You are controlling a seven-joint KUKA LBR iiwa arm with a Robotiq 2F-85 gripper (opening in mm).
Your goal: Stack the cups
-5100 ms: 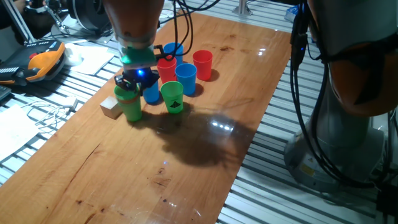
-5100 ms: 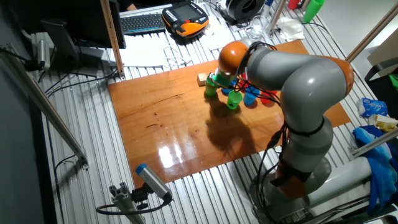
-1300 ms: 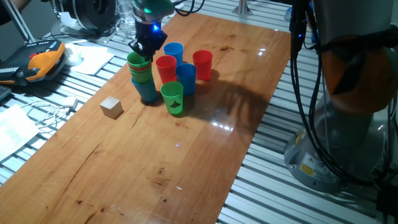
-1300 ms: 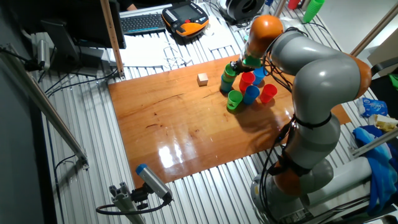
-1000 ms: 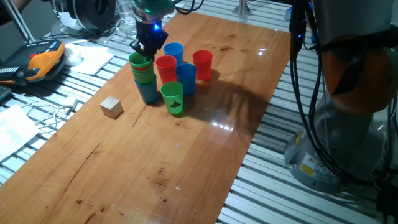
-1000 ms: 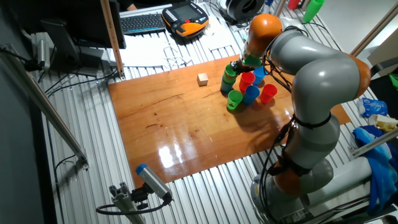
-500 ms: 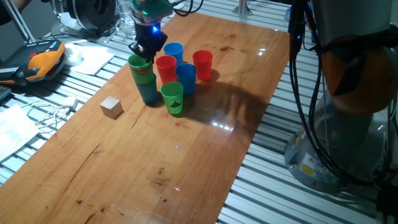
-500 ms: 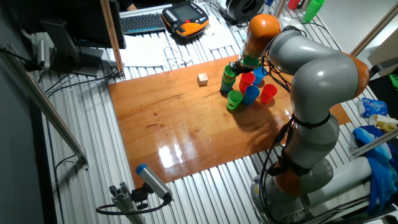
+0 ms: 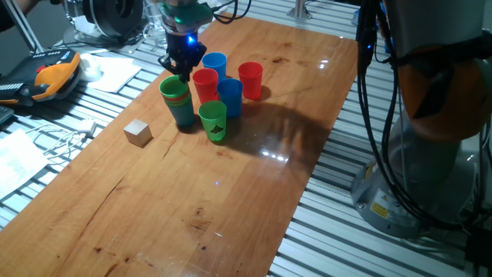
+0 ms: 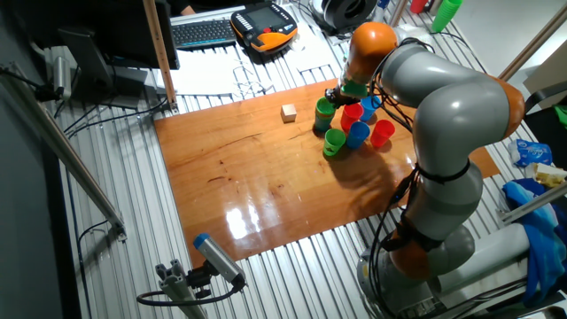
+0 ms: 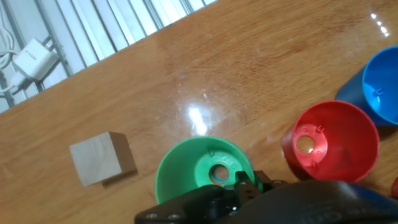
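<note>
A stack of cups (image 9: 178,100), green on top with a blue one at the bottom, stands at the table's far left; it also shows in the other fixed view (image 10: 324,113). My gripper (image 9: 183,63) hovers just above its far rim, nearly closed and holding nothing. In the hand view I look down into the top green cup (image 11: 186,171), with one dark fingertip (image 11: 245,180) at its rim. Beside the stack stand a red cup (image 9: 205,83), a blue cup (image 9: 229,96), another blue cup (image 9: 214,63), a second red cup (image 9: 250,79) and a green cup with a dark mark (image 9: 213,121).
A small wooden cube (image 9: 137,132) lies left of the stack, also in the hand view (image 11: 101,158). An orange teach pendant (image 9: 54,77) and cables lie off the table's left edge. The robot base (image 9: 415,169) stands to the right.
The green top of the stack has moved over onto the blue cup. My gripper has moved up and across to just above it.
</note>
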